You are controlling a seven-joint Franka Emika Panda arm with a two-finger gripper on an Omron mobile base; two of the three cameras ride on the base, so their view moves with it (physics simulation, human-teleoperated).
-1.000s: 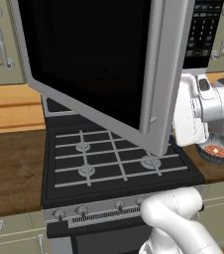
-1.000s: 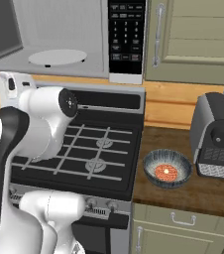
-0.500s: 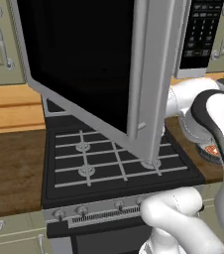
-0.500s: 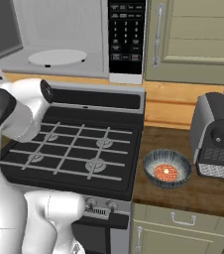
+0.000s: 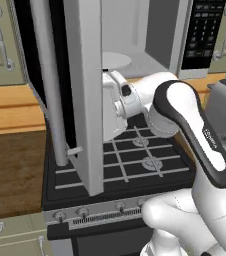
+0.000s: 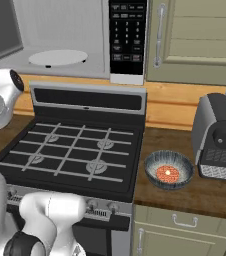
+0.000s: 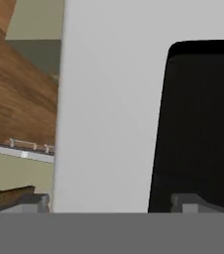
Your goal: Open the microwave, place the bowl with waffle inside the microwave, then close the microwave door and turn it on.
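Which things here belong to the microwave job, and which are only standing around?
Job: silver-grey microwave; its silver-framed door with black window; dark grey ribbed bowl; reddish-brown waffle.
Standing around: black gas stove; grey coffee machine; beige cabinets.

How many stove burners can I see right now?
4, all on the black stove top in the right base view: back left, back right, front left, front right. None seems hidden there.

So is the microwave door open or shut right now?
Open. The microwave door is swung far out over the stove, and the white turntable inside the microwave is exposed.
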